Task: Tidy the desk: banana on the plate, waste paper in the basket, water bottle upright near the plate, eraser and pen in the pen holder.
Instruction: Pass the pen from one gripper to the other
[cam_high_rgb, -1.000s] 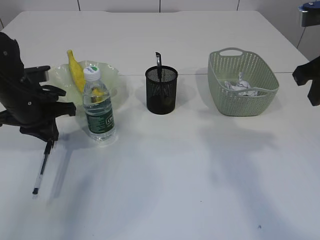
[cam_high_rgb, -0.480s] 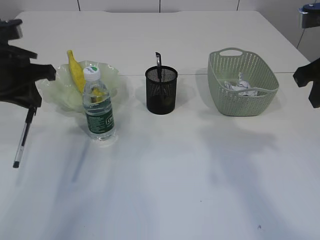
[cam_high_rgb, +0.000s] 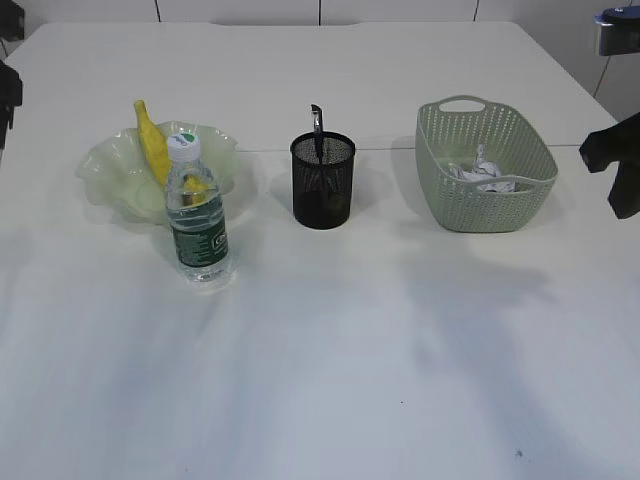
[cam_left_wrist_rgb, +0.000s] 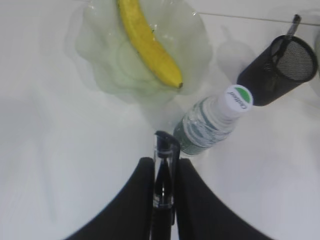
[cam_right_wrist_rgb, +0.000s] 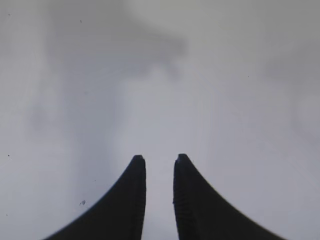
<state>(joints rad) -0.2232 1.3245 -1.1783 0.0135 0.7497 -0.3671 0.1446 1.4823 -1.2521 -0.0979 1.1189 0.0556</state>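
The banana (cam_high_rgb: 151, 143) lies in the pale green plate (cam_high_rgb: 112, 172). In front of the plate, the water bottle (cam_high_rgb: 198, 214) stands upright. The black pen holder (cam_high_rgb: 322, 182) has one pen (cam_high_rgb: 317, 121) sticking out of it. Waste paper (cam_high_rgb: 484, 172) lies in the basket (cam_high_rgb: 478, 208). In the left wrist view my left gripper (cam_left_wrist_rgb: 165, 161) is shut on a clear-capped black pen (cam_left_wrist_rgb: 165, 149), high above the bottle (cam_left_wrist_rgb: 210, 124), with the banana (cam_left_wrist_rgb: 148, 46) and pen holder (cam_left_wrist_rgb: 279, 69) beyond. My right gripper (cam_right_wrist_rgb: 159, 159) is open and holds nothing over the bare desk (cam_right_wrist_rgb: 160, 75). The eraser is hidden.
In the exterior view only a dark bit of the left arm (cam_high_rgb: 8, 92) shows at the left edge. Part of the right arm (cam_high_rgb: 620, 162) hangs at the right edge beside the basket. The white desk (cam_high_rgb: 330, 360) stretches bare in front.
My left arm has lifted the pen off the desk and risen up and left, almost out of the exterior view. The right arm has stayed in place.
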